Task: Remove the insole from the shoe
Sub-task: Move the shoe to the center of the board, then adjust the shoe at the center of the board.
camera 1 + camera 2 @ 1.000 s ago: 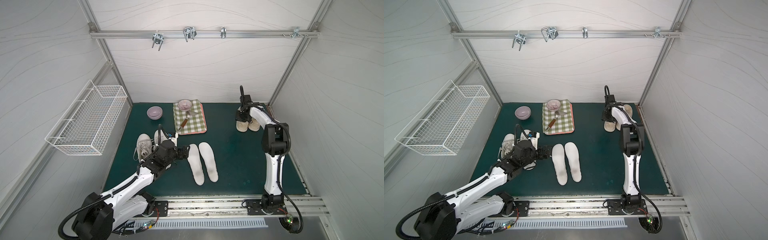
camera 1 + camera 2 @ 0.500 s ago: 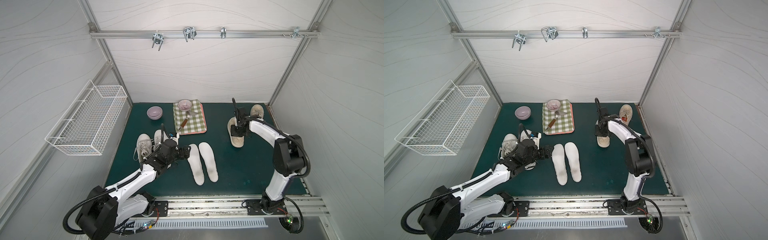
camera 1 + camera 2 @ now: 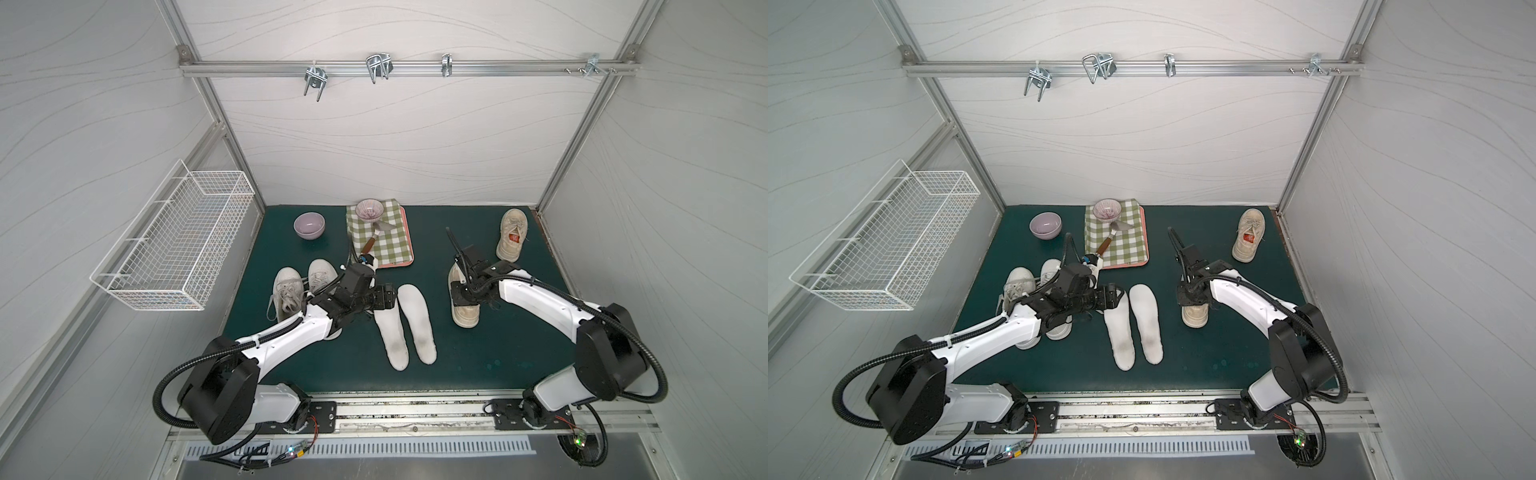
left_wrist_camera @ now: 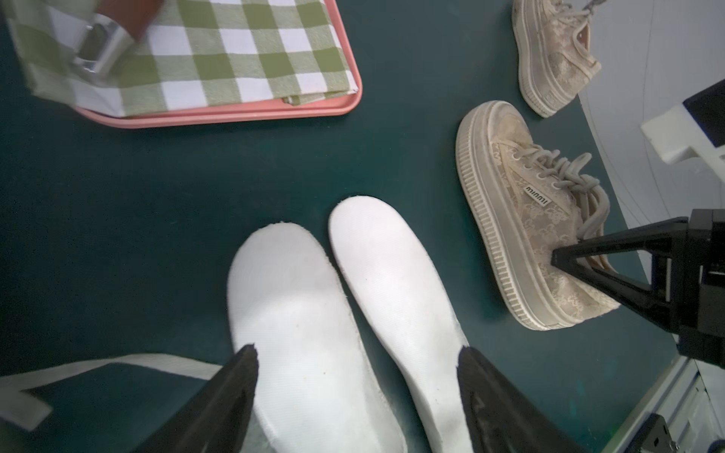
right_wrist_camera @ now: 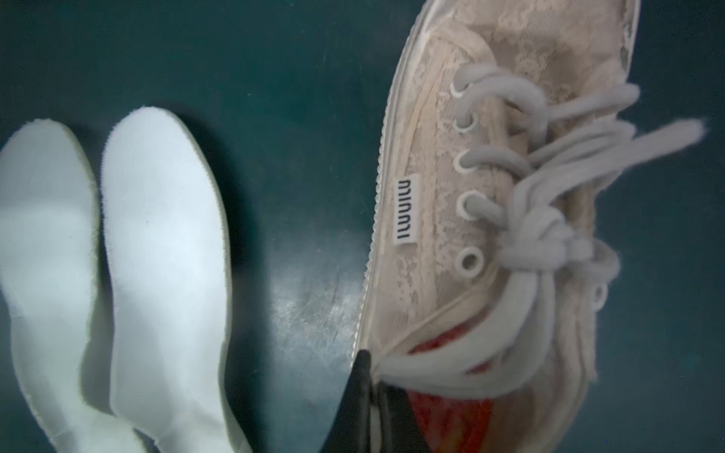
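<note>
Beige shoe (image 3: 465, 316) right of centre in both top views, on green mat (image 3: 478, 361), toe toward top of frame. Resting fully or slightly lifted: cannot tell. Red insole (image 5: 447, 412) inside that shoe, showing through the opening under the laces at lower right of the right wrist view, not out yet.

Right gripper (image 5: 372, 362) at the shoe's collar, jaws nearly together and pinching the side edge of the opening. Same grip visible at right edge of left wrist view, fingers (image 4: 612, 259) pressed on the shoe's side.

Left gripper (image 4: 355, 353) just above two white insoles (image 3: 405, 328), jaws spread wide, nothing held. Insoles flat on the mat side by side at centre of top views, left of the beige shoe, not touching it.

Second beige shoe (image 3: 513, 235) in upper right of the mat, well apart, red inside too. Pair of white sneakers (image 3: 286, 291) left of centre, partly behind the left arm.

Pink tray (image 3: 409, 262) with green checked cloth (image 3: 386, 245) at top centre, small bowl (image 3: 369, 209) on it. Purple bowl (image 3: 308, 225) left of the tray. Wire basket (image 3: 178, 232) on the left wall.
</note>
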Motion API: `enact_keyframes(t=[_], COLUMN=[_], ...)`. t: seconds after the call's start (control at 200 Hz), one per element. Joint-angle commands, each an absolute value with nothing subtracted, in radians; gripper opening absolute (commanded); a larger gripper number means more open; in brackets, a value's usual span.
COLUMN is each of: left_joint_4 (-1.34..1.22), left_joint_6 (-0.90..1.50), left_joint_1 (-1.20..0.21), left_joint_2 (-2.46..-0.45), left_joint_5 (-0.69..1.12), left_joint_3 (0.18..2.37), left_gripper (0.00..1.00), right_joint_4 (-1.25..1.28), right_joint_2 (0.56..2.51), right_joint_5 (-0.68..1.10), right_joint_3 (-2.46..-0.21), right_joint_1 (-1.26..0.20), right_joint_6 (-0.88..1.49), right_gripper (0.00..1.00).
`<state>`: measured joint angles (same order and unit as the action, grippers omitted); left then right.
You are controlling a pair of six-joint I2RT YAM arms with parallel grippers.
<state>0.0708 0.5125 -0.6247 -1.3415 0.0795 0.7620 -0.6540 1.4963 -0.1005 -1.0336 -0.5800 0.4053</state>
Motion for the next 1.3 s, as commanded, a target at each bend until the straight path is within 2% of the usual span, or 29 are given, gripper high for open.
enact_keyframes(t=[0.0, 0.075, 0.315, 0.535, 0.91, 1.295], left_joint_4=[0.068, 0.076, 0.120, 0.187, 0.303, 0.237], left_joint_6=[0.522, 0.520, 0.486, 0.448, 0.450, 0.473], left_joint_1=[-0.672, -0.709, -0.816, -0.887, -0.909, -0.910], left_joint_2=[-1.403, -1.460, -1.662, -1.835, -1.993, -2.021], left_joint_5=[0.096, 0.096, 0.123, 0.123, 0.011, 0.108], left_joint_3=[0.847, 0.899, 1.105, 1.296, 1.446, 1.482], left_gripper=[0.82, 0.81, 0.75, 0.74, 0.67, 0.69], right_joint_4=[-0.641, -0.650, -0.604, -0.554, -0.529, -0.514], right_joint_2=[1.426, 1.373, 1.131, 1.068, 1.030, 1.029], right_joint_5=[-0.071, -0.060, 0.038, 0.163, 0.213, 0.216], right_joint_3=[-1.034, -1.024, -0.878, -0.784, -0.743, -0.705], right_joint_1=[-0.584, -0.572, -0.370, -0.212, -0.188, -0.189], right_joint_6=[0.434, 0.427, 0.475, 0.487, 0.486, 0.476], right_gripper=[0.21, 0.28, 0.30, 0.30, 0.35, 0.35])
